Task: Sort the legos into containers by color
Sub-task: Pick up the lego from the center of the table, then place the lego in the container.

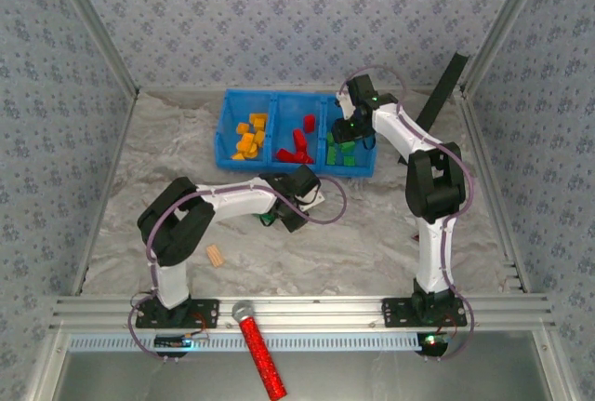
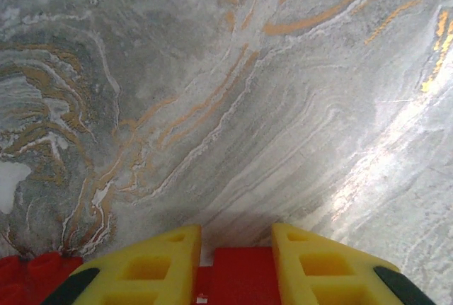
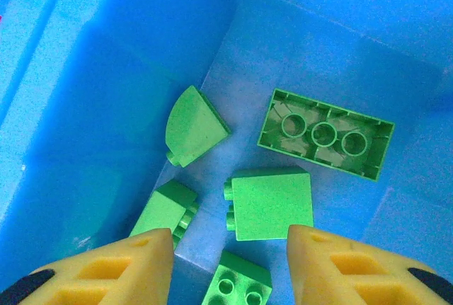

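- One red brick (image 2: 241, 280) is pinched between the left gripper's (image 2: 236, 245) fingers, jaws closed right down on it. It's low over the marble table (image 2: 212, 107), out in front of the blue tray (image 1: 226, 145).
- A second red brick (image 2: 32, 277) lies just beside the outer side of one finger. Lift straight up so it doesn't get dragged along.
- Can't tell from the wrist view how deep the held brick sits in the jaws. I'd go slow on the swing in case it's only nipped at the edge.
- Tray layout from the top view: yellow-orange bricks (image 1: 249, 136) left, red bricks (image 1: 297, 145) middle, green bricks (image 1: 340, 150) right. This one belongs in the middle.
- Right gripper (image 3: 230, 241) hangs over the green compartment, jaws partly apart, nothing held, five green pieces on the floor below it.
- That arm crowds the middle compartment's right side. Come in from the near-left, clear the front wall high, then release low so the brick doesn't bounce into a neighbouring bin.
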Available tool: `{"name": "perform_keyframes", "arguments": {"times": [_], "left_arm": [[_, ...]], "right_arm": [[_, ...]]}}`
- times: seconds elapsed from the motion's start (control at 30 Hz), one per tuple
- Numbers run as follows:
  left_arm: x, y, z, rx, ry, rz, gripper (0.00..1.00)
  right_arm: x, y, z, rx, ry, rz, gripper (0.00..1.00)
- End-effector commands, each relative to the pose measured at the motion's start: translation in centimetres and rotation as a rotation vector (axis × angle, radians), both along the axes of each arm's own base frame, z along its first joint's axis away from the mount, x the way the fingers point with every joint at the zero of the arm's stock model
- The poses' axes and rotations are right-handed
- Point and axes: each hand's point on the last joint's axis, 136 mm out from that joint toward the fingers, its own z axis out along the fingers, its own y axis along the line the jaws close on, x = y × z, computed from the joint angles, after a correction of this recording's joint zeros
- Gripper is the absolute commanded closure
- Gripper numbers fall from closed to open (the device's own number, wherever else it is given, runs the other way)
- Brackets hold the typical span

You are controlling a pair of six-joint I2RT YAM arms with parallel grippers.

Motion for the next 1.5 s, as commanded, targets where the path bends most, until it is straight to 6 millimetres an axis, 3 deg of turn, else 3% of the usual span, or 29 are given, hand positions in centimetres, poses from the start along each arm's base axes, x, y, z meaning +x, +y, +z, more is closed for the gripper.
{"name": "perform_keyframes", "arguments": {"times": [0.0,0.13,0.27,0.47,0.67,0.83,0.87,1.13,1.47], "left_arm": [[2.0,0.5,2.1,-0.034,-0.037,0.064,0.77],[5.9,0.0,7.4,-0.186,-0.126,0.147,0.77],[11.0,0.2,12.8,-0.326,-0.249,0.245,0.77],[18.1,0.3,15.6,-0.331,-0.394,0.340,0.78],[23.3,0.4,13.6,-0.307,-0.395,0.452,0.79],[25.9,0.1,11.0,-0.334,-0.305,0.531,0.79],[26.0,0.0,10.1,-0.332,-0.283,0.539,0.80],[26.5,-1.1,8.5,-0.344,-0.229,0.557,0.72],[26.1,-0.7,9.2,-0.342,-0.233,0.560,0.52]], "right_arm": [[0.0,-0.4,1.7,-0.007,-0.016,0.003,0.53],[-0.4,-0.9,3.4,0.000,-0.039,0.002,0.53],[-1.6,-1.0,4.7,0.024,-0.045,0.014,0.52],[-3.5,-1.3,5.4,0.050,-0.033,0.009,0.51],[-5.3,-1.3,5.3,0.091,-0.017,-0.005,0.51],[-6.0,-1.1,5.1,0.114,0.012,-0.008,0.50],[-6.0,-1.1,5.1,0.115,0.012,-0.007,0.50],[-5.3,-0.8,5.3,0.104,0.015,0.015,0.48],[-4.9,0.2,5.3,0.111,0.016,0.039,0.47]]}}
